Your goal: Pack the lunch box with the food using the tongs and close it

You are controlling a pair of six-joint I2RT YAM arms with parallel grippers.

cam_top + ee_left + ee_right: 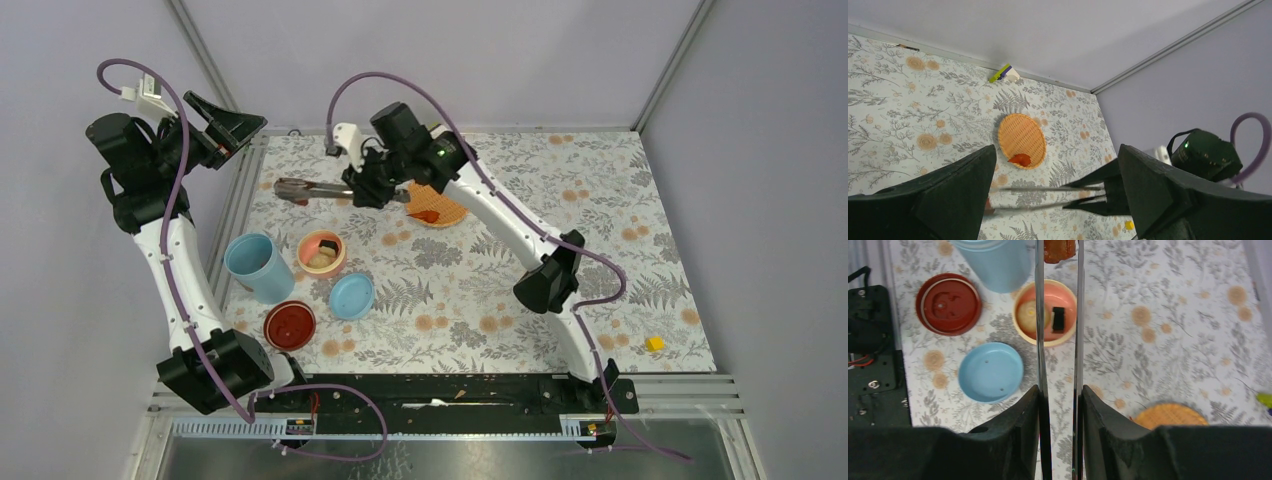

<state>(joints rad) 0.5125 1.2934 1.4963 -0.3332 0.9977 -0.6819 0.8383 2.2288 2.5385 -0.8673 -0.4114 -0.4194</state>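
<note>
Leftward reaches the right arm (495,210), jaws pinching the tongs (312,187); left arm (178,255) raised, jaws spread.

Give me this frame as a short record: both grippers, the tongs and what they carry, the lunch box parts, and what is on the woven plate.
left gripper: open, empty, raised at the table's left edge
right gripper: shut on the tongs
tongs load: brown-orange food piece pinched at the tips
inner bowl: outside the tub, holds a beige round and a black piece
blue tub: upright beside the bowl
blue lid: off, flat on the table
red lid: flat on the table
woven plate: one red-orange piece on it
</note>
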